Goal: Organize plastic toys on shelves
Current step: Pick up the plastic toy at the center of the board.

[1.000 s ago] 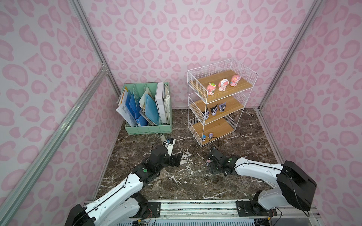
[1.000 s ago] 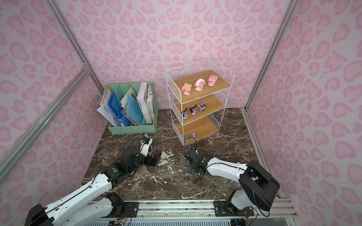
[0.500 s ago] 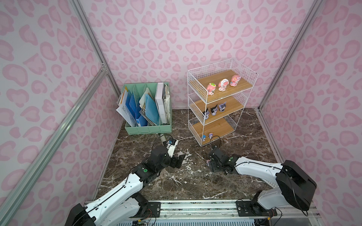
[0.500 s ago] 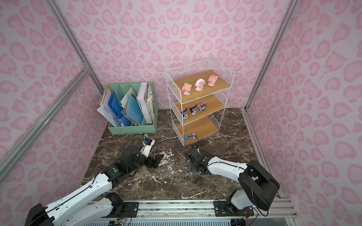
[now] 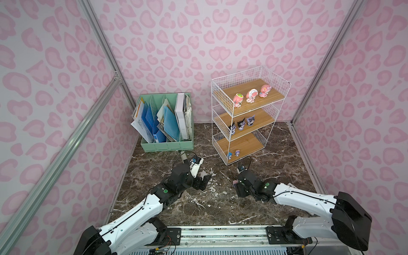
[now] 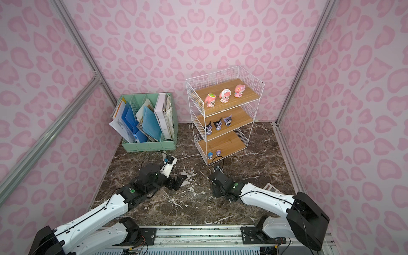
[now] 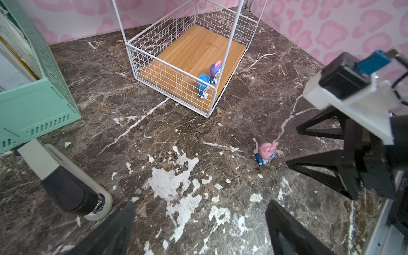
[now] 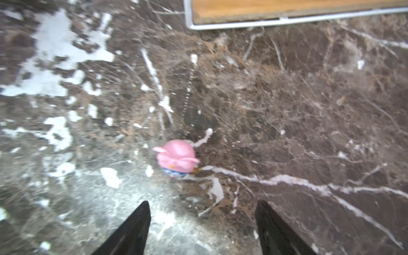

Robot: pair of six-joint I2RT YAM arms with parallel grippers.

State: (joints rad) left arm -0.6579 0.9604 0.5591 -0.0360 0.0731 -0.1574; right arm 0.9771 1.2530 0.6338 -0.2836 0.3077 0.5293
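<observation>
The tiny pink-headed plastic figurine (image 8: 176, 157) stands upright on the dark marble floor (image 7: 176, 141), near the front of the white wire rack with wooden boards (image 5: 242, 143). It sits a little off the middle of the right claw (image 8: 203, 204) just behind it, so one finger would likely meet it first and tip or skid the top-heavy toy. The left claw (image 7: 201, 206) gapes wide and empty, touching nothing; the right one is well open too, its fingers clear of the toy.

Walls (image 5: 176, 44): pale pink with darker pink blotches. Desk (image 5: 276, 176): dark brown marble, white-veined. Rack (image 5: 221, 95): white wire, light-brown boards. Organizer (image 5: 167, 146): mint green. Pink toys (image 5: 251, 96), black-purple toys (image 5: 241, 125), blue toy (image 7: 203, 85), purple toy (image 7: 214, 70), pink-headed toy (image 7: 266, 152).
</observation>
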